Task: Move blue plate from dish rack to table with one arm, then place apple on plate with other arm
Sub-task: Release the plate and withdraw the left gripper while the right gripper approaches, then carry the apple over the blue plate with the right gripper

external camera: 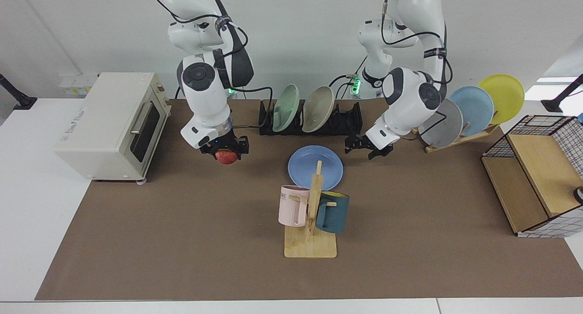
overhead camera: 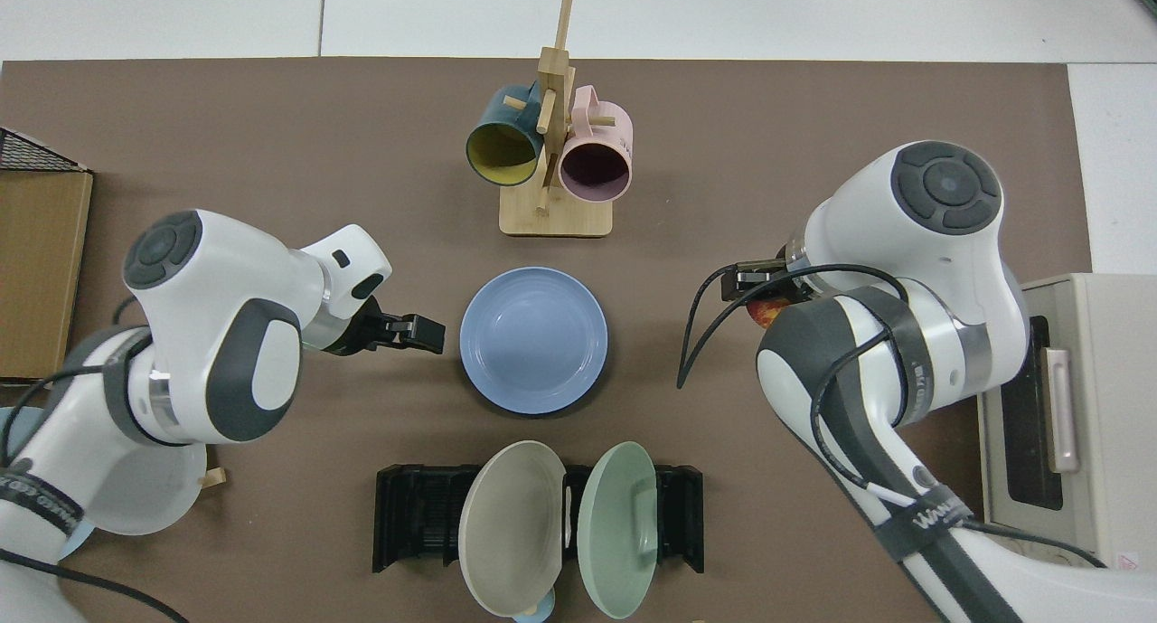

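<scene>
Fingers of the right gripper (external camera: 226,151) pinch the apple (external camera: 227,157) above the table (external camera: 182,241), and in the facing view the blue plate (external camera: 315,167) lies at about 3 o'clock from it, well apart. The left gripper (external camera: 368,149) hangs just beside the plate's rim with its fingers spread around nothing; in the top view this gripper (overhead camera: 423,332) sits at 9 o'clock of the plate (overhead camera: 533,340), near but apart. The plate rests flat on the brown tabletop (overhead camera: 271,153), between the dish rack (overhead camera: 538,518) and a wooden mug stand (overhead camera: 554,157) holding a pink mug (overhead camera: 594,159) and a dark teal mug (overhead camera: 503,146). From above, only a red sliver of the apple (overhead camera: 766,311) shows under the right arm's wrist. The rack (external camera: 310,118) holds a green plate (external camera: 285,108) and a beige plate (external camera: 318,109) upright. A toaster oven (external camera: 109,125) stands at the table's edge, and a slanted wooden stand (external camera: 460,138) carries grey, pale blue and yellow plates. A wire basket (external camera: 542,168) is cut off at the frame's side; a white wall rises behind.
</scene>
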Motion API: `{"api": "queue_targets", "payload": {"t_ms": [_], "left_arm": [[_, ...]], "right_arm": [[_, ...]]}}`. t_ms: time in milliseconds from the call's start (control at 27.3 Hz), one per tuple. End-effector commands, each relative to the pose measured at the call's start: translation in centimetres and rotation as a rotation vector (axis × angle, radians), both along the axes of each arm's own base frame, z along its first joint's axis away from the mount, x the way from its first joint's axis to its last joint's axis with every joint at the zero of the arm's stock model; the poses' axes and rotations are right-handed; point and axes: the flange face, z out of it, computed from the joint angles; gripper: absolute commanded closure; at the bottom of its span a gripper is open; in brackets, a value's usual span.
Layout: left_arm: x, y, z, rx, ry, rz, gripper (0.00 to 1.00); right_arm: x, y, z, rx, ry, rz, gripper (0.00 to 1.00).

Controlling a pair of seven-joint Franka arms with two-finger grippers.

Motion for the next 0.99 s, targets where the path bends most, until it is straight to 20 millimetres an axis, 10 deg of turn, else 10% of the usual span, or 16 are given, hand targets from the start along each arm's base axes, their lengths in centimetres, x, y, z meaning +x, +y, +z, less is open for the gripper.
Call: {"api": "queue_targets", "payload": {"t_ms": [0, 440, 953], "left_arm": [[1.6, 2.8, 6.5, 0.135, 0.008, -0.033, 0.00], [0.0, 5.5, 17.5, 0.265, -0.006, -0.069, 0.00], [-0.3, 6.8, 22.7, 0.262, -0.092, -0.040, 0.00]], "right_arm": [[-1.0, 1.5, 0.3, 0.004, -0.025, -0.051, 1.00], [-3.8, 10.5, -0.5, -0.003, -0.037, -0.113, 1.00], [-4.8, 19.9, -5.5, 0.002, -0.041, -0.244, 1.00]]}}
